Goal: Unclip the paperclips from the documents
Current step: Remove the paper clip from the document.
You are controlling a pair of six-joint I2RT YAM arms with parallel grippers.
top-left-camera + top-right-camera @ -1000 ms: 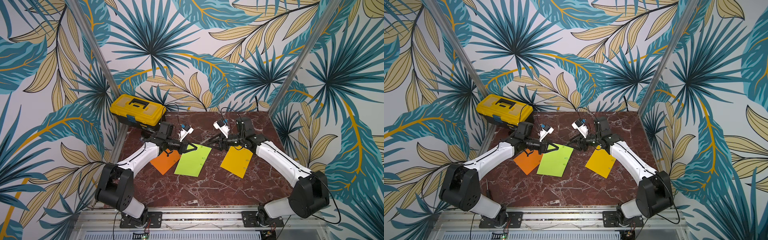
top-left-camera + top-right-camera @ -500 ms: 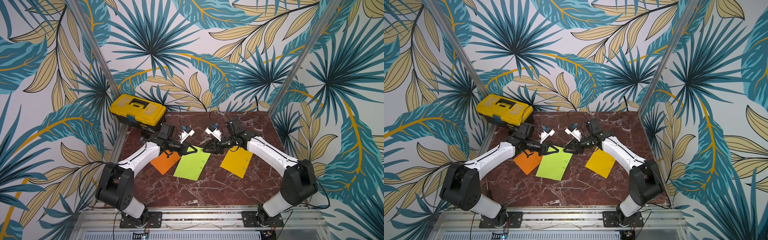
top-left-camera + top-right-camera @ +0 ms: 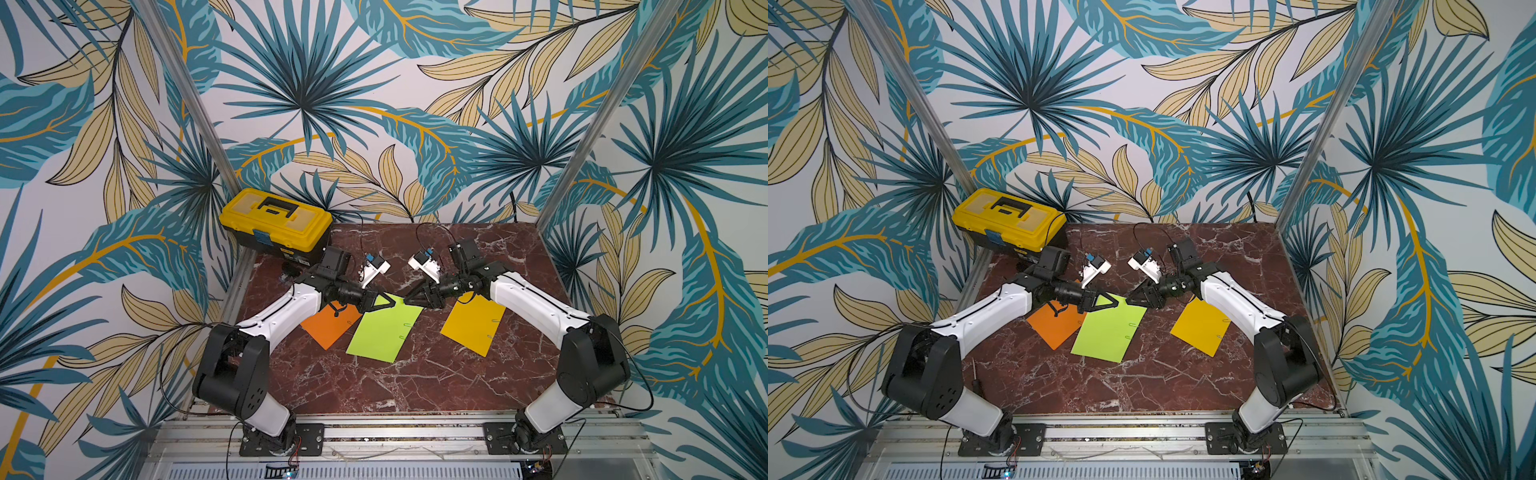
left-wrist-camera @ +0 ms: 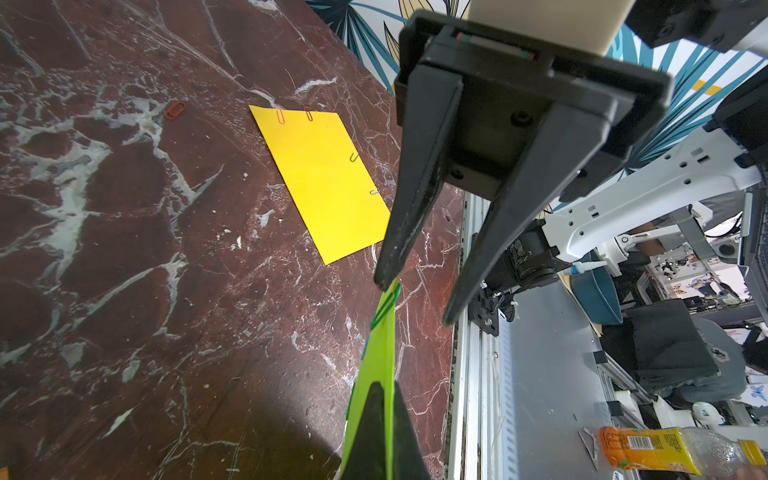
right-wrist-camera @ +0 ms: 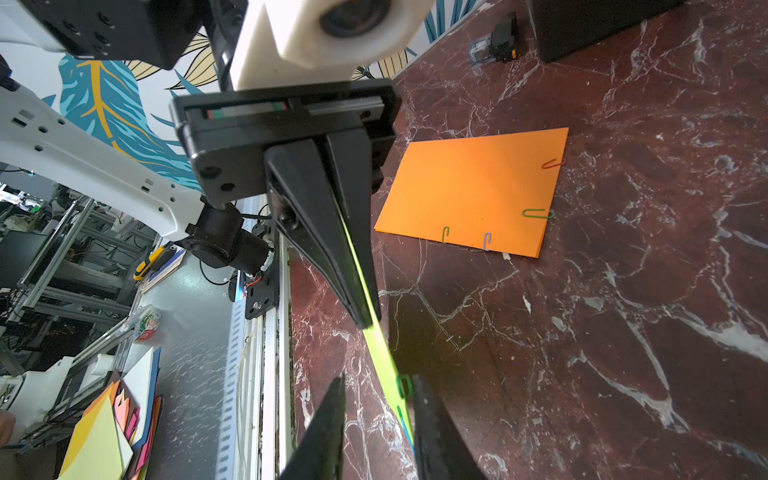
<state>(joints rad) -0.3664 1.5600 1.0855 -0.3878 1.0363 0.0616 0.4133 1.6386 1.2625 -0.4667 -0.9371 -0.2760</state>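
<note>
Jaws of the left gripper pinch the far corner of the lime green sheet in both top views; the right gripper, earlier by the yellow sheet, now meets it. Left wrist view: right jaws apart, straddling a green paperclip; right wrist view likewise.

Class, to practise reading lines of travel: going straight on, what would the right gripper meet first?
Probably the green paperclip on the lime green sheet, which stands between the right gripper's open jaws.

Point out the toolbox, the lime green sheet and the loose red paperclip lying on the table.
toolbox [image 3: 282, 218]: in a top view, on its yellow lid.
lime green sheet [image 3: 384, 332]: in a top view, mid-sheet.
loose red paperclip [image 4: 175, 110]: left wrist view, on its wire loop.
</note>
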